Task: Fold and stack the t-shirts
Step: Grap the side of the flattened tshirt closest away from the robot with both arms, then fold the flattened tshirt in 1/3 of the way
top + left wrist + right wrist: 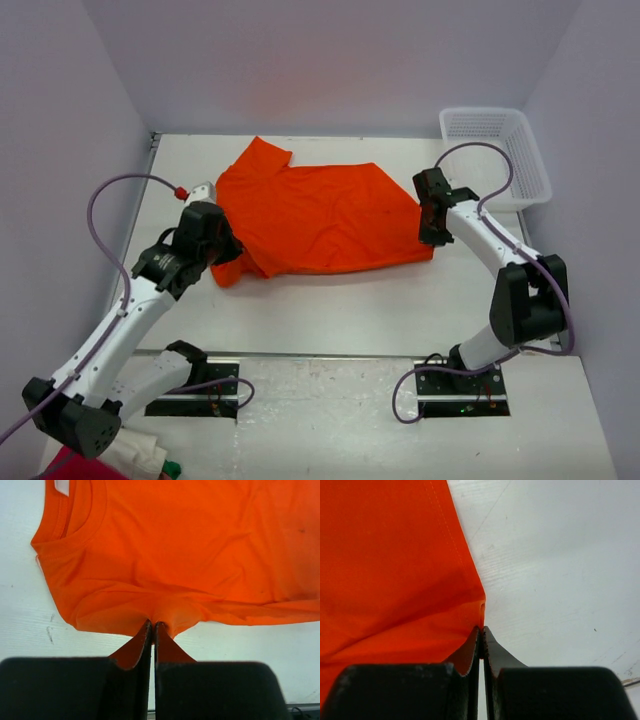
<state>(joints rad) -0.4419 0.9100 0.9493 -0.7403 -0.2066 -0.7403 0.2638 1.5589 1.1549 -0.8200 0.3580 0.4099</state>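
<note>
T-shirt [320,215]: orange, laid out mid-desk [360,310], collar end toward the left.
Left pincer [152,626]: closed, a fold of the t-shirt's near-left edge gripped between the fingers.
Right pincer [481,629]: closed, the t-shirt's right hem corner gripped.
Basket [530,165]: white plastic, placed at the far-right desk corner, apart from the t-shirt.

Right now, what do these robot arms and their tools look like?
Left arm and right arm: white tubes, black joints. A purple cable loops along each; the left carries a red plug. Left tool and right tool: two thin black fingers each.
</note>
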